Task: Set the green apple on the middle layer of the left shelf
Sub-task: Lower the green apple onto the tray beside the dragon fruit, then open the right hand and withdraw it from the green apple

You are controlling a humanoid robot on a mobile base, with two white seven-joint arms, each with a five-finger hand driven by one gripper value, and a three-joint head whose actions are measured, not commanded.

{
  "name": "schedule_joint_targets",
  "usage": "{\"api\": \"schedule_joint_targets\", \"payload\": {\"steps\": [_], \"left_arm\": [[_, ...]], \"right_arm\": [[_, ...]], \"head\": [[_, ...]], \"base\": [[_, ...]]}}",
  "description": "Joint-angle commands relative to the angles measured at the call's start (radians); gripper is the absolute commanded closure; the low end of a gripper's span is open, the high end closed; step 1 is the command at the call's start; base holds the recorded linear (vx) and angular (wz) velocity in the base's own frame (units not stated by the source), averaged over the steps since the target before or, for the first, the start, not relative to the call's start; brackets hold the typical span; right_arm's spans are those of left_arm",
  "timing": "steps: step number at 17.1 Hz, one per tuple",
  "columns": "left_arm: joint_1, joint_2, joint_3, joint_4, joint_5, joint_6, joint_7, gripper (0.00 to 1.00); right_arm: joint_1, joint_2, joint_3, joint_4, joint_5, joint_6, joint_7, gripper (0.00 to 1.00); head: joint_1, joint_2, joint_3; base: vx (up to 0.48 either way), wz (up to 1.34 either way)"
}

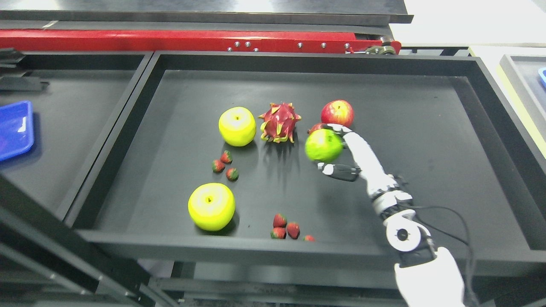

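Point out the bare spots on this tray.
Bare: the tray floor right of the red apple and right hand, plus its left strip beside the yellow apples. Crowded: around the dragon fruit and green apple.

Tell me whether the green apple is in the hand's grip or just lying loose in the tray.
In the grip. The right hand has fingers curled over the top and under the green apple. Whether it is lifted off the tray: cannot tell.

Shop-like display: black shelf trays (pixel 490 85) holding fruit.

Bright overhead light, soft shadows under the fruit, slight blur, glare top right.
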Motion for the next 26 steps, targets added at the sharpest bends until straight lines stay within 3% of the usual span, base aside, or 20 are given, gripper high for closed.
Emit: {"api": "schedule_joint_targets", "payload": {"steps": [1,5,9,10,11,12,17,20,23,26], "left_arm": [[0.000,0.017,0.000,0.001,0.000,0.001,0.000,0.00],[0.000,0.017,0.000,0.000,0.000,0.001,0.000,0.00],[0.000,0.017,0.000,0.001,0.000,0.001,0.000,0.00],[0.000,0.017,0.000,0.000,0.000,0.001,0.000,0.00],[0.000,0.017,0.000,0.001,0.000,0.001,0.000,0.00],[0.000,0.017,0.000,0.000,0.000,0.001,0.000,0.00],[0.000,0.017,0.000,0.000,0.000,-0.001,0.000,0.00],[0.000,0.017,0.000,0.000,0.000,0.001,0.000,0.00],[0.000,0.017,0.000,0.000,0.000,0.001,0.000,0.00],[0.000,0.017,0.000,0.001,0.000,0.001,0.000,0.00]], "right_arm": [[-0.068,0.024,0.243,0.059,0.014,0.000,0.026,0.97],[-0.054,0.024,0.200,0.066,-0.012,0.001,0.115,0.95],[-0.048,0.024,0.157,0.066,-0.012,0.009,0.127,0.91],[-0.041,0.024,0.150,0.064,-0.012,0.036,0.126,0.77],[-0.039,0.024,0.134,0.064,-0.015,0.053,0.126,0.49],[-0.033,0.024,0.122,0.062,-0.023,0.069,0.130,0.00],[0.024,0.024,0.065,0.052,-0.095,0.052,0.094,0.00],[0.102,0.024,-0.057,0.052,-0.408,-0.020,-0.093,0.00],[0.226,0.024,-0.119,0.049,-0.627,-0.161,-0.105,0.00],[0.332,0.024,-0.110,-0.003,-0.707,-0.236,-0.108,0.00]], "head": [[0.0000,0.000,0.000],[0.0000,0.000,0.000],[0.0000,0.000,0.000],[0.0000,0.000,0.000],[0.0000,0.000,0.000],[0.0000,0.000,0.000],[0.0000,0.000,0.000],[0.0000,0.000,0.000],[0.0000,0.000,0.000],[0.0000,0.000,0.000]], "base": [[0.201,-0.13],[0.175,-0.13],[0.124,-0.16],[0.088,-0.14],[0.088,-0.14],[0.063,-0.08],[0.042,-0.06],[0.003,-0.01],[0.002,-0.01],[0.008,-0.02]]}}
